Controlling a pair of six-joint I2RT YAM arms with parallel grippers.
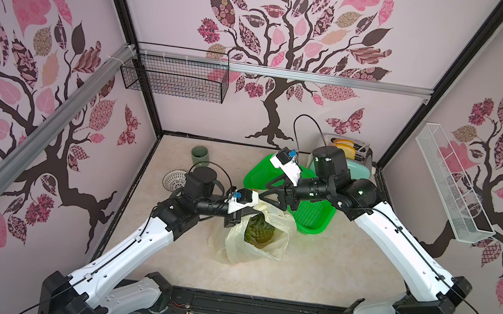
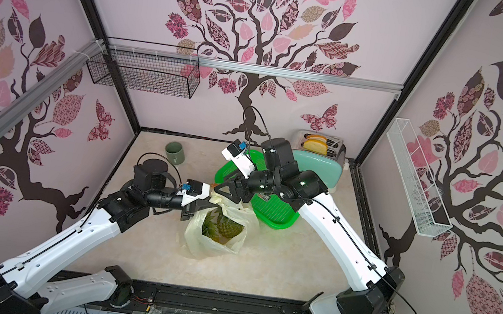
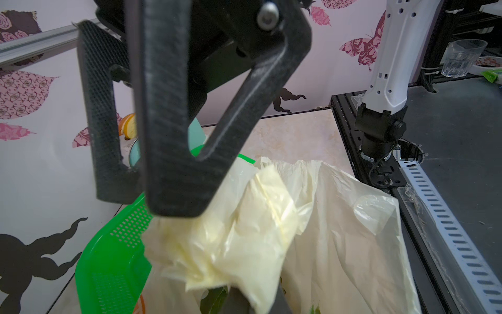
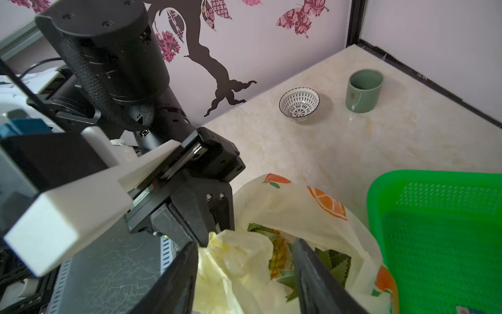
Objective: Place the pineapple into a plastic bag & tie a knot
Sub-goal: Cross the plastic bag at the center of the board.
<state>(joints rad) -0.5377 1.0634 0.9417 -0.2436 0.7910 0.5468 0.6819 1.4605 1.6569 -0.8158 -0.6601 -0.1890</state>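
**Fig.: strap-gathering stage.** Left claw (image 1: 253,211) is clamped fully shut on a bunched strap of the plastic bag (image 1: 239,248). The bag stands nr the ctr of the tabletop (image 1: 343,281), mouth open, w/ the pineapple (image 1: 260,232) inside; no knot formed yet. Right claw (image 1: 262,189) is abt half open, jaws either side of the strap film, gripping nothing. Green basket (image 1: 312,217) lies just beside the bag, twd the far-right corner. Risks (judged): thin film may slip or tear at the left claw under a hard pull. The right claw, if it closes low, could pinch pineapple leaves w/ the film. A sideways tug could drag the bag against the basket or tip the fruit out. Pose: left arm (image 1: 141,239) reaches in from the near-left corner, forearm approx. level, wrist low over the bag mouth. Right arm (image 1: 400,246) comes from the near-right corner, elbow raised, claw pointing at the left claw, tips nearly meeting.
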